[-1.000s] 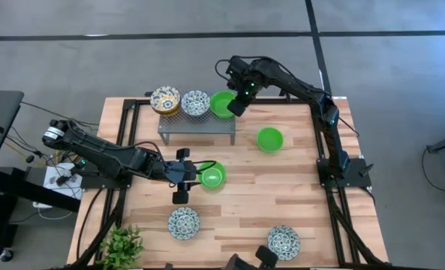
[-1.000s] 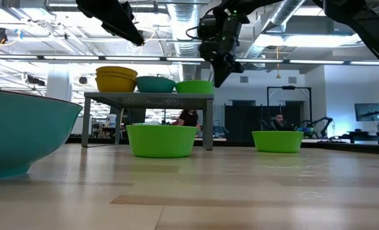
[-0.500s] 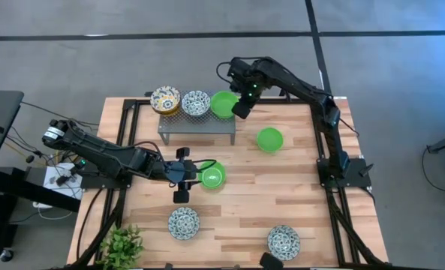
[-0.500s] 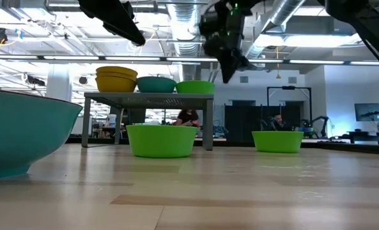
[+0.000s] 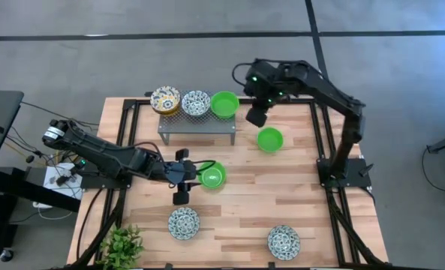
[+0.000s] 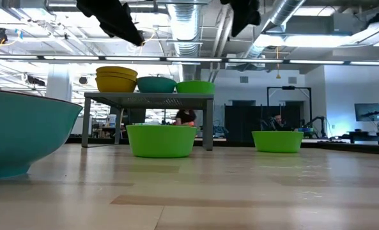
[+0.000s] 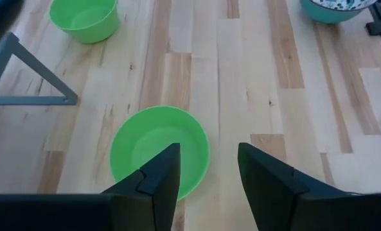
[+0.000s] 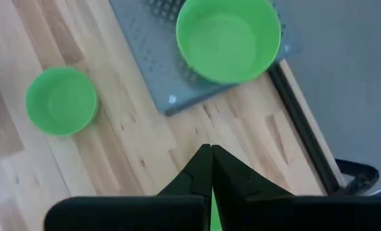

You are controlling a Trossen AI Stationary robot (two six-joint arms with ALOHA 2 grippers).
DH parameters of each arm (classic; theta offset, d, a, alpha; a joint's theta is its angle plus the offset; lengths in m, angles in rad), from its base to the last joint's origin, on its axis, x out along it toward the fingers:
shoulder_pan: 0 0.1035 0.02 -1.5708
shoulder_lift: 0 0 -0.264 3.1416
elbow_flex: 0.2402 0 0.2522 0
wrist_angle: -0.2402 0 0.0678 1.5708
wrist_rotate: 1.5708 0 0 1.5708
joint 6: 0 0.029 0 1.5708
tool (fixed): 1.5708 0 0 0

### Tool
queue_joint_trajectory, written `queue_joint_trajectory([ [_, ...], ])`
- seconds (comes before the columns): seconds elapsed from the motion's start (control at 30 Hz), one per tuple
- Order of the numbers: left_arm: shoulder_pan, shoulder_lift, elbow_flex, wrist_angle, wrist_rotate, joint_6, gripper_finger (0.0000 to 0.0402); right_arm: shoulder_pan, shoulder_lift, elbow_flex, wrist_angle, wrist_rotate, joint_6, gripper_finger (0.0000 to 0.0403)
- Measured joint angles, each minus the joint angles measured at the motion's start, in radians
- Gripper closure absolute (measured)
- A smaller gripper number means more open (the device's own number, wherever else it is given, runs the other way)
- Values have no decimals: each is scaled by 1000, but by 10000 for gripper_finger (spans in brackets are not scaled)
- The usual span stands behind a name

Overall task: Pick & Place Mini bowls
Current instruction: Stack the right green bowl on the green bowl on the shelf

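Note:
The grey perforated stand (image 5: 197, 124) carries a stack of yellow-cream bowls (image 5: 165, 100), a blue-and-white bowl (image 5: 196, 103) and a green bowl (image 5: 224, 104). Two more green bowls (image 5: 213, 175) (image 5: 269, 139) and two blue-and-white bowls (image 5: 183, 223) (image 5: 283, 241) sit on the wood. My left gripper (image 5: 195, 173) (image 7: 208, 173) is open, raised over the left rim of the nearer green bowl (image 7: 158, 151), with one finger above its inside and one outside. My right gripper (image 5: 256, 115) (image 8: 210, 154) is shut and empty. It hangs high between the stand's green bowl (image 8: 229, 38) and a green bowl on the table.
A potted plant (image 5: 122, 245) stands at the near left corner. Black frame rails (image 5: 321, 142) border the tabletop. In the low view both arms hang near the top (image 6: 112, 19) (image 6: 243, 13), well above the bowls. Bare wood lies between the stand and the near bowls.
My right gripper has drawn away from the right rim of the green bowl on the stand, moving toward the table's right and a little nearer while rising. That bowl has stayed on the stand.

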Motion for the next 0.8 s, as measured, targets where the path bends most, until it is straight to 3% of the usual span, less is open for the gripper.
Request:
queue_joint_trajectory([
  [0.5, -71, 0, 0, -7, 0, -10, 244, 70, -280, -738, 203, -4, 74, 332],
  [0.8, -71, 0, 0, -5, 0, -10, 244, 69, -279, -993, 396, -8, 109, 287],
])
